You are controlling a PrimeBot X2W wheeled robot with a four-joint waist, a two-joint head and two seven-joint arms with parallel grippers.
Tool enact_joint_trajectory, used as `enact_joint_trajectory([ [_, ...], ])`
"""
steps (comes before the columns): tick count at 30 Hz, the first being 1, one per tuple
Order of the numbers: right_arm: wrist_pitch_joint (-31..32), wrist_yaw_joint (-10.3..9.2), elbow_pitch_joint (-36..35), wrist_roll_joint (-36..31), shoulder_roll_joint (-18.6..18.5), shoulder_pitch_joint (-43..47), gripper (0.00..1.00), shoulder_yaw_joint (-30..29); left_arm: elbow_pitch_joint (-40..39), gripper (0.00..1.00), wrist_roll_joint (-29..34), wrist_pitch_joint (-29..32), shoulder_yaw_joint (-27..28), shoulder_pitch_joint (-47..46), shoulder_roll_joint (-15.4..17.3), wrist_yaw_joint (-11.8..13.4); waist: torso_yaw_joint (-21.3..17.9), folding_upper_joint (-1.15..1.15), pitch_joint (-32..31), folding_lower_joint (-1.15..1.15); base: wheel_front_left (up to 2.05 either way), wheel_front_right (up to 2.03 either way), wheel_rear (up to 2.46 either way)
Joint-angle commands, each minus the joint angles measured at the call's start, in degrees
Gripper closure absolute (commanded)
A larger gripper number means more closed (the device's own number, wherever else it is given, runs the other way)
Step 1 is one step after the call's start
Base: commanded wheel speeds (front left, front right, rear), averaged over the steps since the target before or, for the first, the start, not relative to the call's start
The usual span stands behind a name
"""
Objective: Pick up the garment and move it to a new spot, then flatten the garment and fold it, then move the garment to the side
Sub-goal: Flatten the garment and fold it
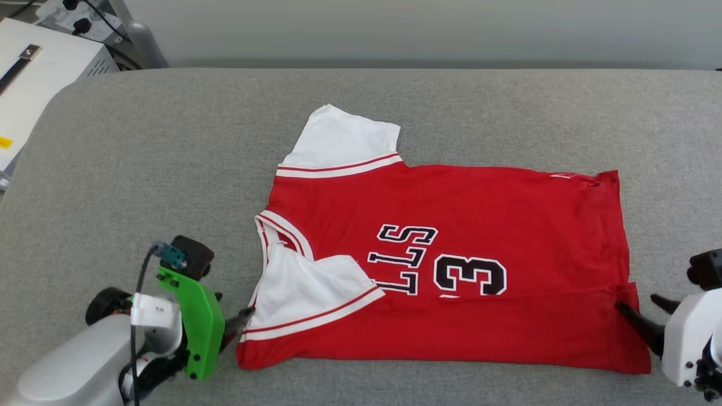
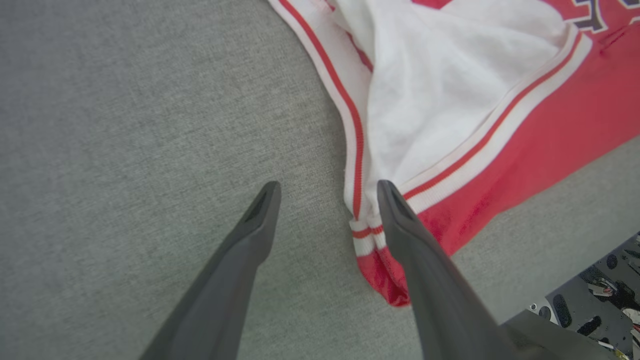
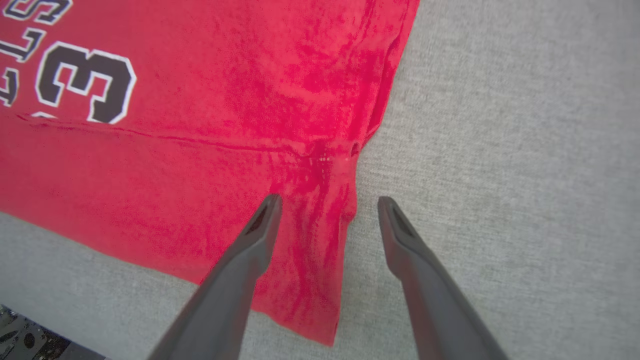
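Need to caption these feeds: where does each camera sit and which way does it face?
Head view: on the head, looking forward and down at the garment on the grey surface; left fingers lower left, right fingers lower right.
Left wrist view: on the left wrist, looking along its open fingers at the white sleeve.
Right wrist view: on the right wrist, looking along its open fingers at the hem corner.
Shared: head and right wrist views both show the number 3.

- A grey fabric-covered surface (image 1: 169,169) spans the head view; its far left corner is rounded.
- A white box (image 1: 56,70) sits beyond that corner, with a dark strip (image 1: 20,65) on top.
- A power strip (image 1: 59,14) with black plugs lies behind the box.
- A pale wall (image 1: 423,28) runs behind.
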Motion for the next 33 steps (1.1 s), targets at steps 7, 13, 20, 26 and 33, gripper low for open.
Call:
enact_joint_trajectory([
  [7,-12.76,-0.03,-3.64,-9.59,5.43,-2.92,0.0,-8.53,-3.89,0.0,3.31,-4.45,4.73,-6.74,3.3,3.11,-1.19,0.0,-0.76,0.0,0.0,0.0,0.0],
  [13,-22.35,-0.03,-9.28,-18.79,14.41,-5.11,0.0,-15.11,-2.7,0.0,7.36,-8.4,8.28,-14.9,2.01,5.2,-3.37,0.0,3.07,0.0,0.0,0.0,0.0],
  [20,-28.24,-0.03,-13.7,-23.51,20.47,-8.16,0.0,-16.05,3.4,0.0,9.86,-7.57,10.85,-28.89,-2.28,3.98,-6.69,0.0,10.55,0.0,0.0,0.0,0.0],
  [26,-28.4,-0.03,-16.37,-24.73,20.68,-10.1,0.0,-13.76,10.74,0.0,8.19,3.5,9.97,-41.06,-6.11,-0.18,-8.98,0.0,16.98,0.0,0.0,0.0,0.0],
  [33,-28.75,-0.03,-17.87,-24.6,20.5,-12.8,0.0,-12.66,17.09,0.0,4.48,19.74,7.42,-50.92,-9.1,-3.13,-11.11,0.0,22.63,0.0,0.0,0.0,0.0],
])
